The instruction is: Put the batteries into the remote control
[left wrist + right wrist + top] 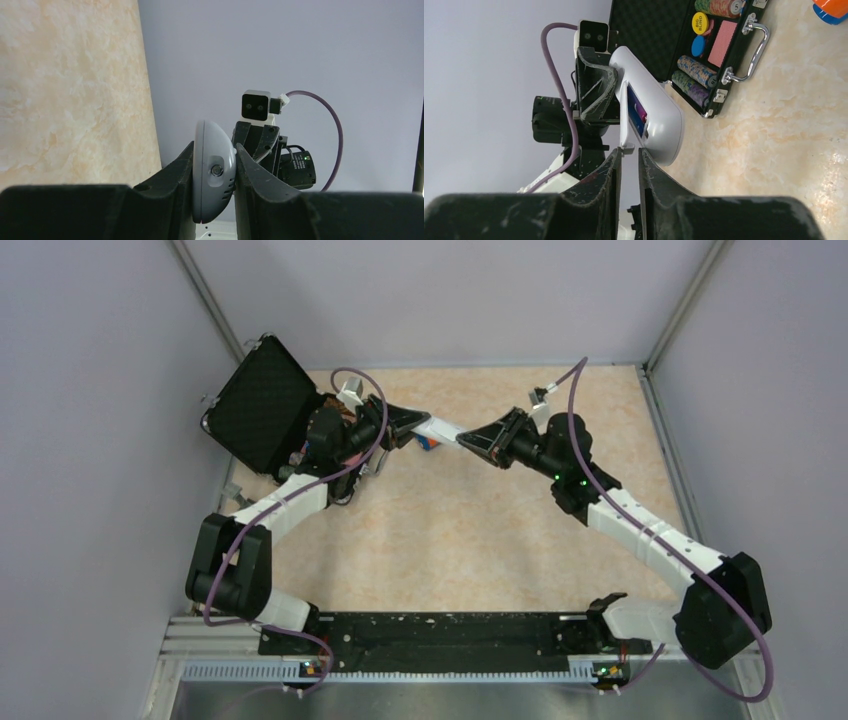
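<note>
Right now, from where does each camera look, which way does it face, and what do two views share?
Top external: above and behind the bases, looking down on the beige table; both arms show.
Left wrist: on the left hand, facing the grey wall; its fingers clamp the slim white plastic remote control.
Right wrist: on the right hand, facing the remote's open battery bay and the open black chip case; own fingers show.
Both wrist views share the remote.

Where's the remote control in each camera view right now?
Top external: remote control, centre, between left gripper and right gripper.
Left wrist: remote control bottom centre, end-on between the fingers.
Right wrist: remote control upper centre, lengthwise above the fingertips.
Shared landmark: the left gripper clamping it.
</note>
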Robot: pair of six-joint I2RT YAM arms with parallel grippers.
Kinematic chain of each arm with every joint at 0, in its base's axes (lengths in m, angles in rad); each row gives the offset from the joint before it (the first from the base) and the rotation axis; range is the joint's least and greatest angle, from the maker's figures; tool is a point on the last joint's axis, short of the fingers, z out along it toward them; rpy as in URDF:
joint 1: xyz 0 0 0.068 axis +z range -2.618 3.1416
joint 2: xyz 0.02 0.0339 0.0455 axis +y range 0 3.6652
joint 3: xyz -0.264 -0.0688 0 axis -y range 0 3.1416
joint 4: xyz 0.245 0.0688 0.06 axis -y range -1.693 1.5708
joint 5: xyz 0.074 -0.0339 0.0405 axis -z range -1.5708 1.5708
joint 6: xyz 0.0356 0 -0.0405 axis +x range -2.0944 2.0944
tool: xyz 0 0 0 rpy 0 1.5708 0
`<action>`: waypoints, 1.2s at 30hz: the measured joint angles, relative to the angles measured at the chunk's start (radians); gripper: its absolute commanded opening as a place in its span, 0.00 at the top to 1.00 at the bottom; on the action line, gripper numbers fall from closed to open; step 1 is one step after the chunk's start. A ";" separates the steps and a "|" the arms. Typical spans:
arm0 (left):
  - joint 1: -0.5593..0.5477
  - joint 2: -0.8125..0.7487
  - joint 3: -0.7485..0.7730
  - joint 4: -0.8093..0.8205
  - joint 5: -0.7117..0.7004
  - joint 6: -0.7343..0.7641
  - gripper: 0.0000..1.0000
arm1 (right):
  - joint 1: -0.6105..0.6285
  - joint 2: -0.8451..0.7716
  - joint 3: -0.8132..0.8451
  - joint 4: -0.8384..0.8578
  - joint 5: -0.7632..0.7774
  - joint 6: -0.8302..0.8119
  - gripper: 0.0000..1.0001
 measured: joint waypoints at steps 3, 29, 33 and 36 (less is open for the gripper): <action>0.000 0.000 0.000 -0.012 -0.001 0.005 1.00 | 0.000 0.000 0.009 -0.021 0.000 0.000 0.74; -0.001 -0.005 -0.002 -0.092 0.002 0.029 1.00 | -0.003 -0.003 0.052 -0.179 0.011 0.032 0.62; -0.001 -0.018 -0.002 -0.129 0.002 0.057 1.00 | -0.007 -0.005 0.057 -0.218 0.013 0.014 0.57; -0.002 -0.035 0.002 -0.187 0.003 0.119 1.00 | -0.007 -0.005 0.069 -0.261 0.016 -0.044 0.53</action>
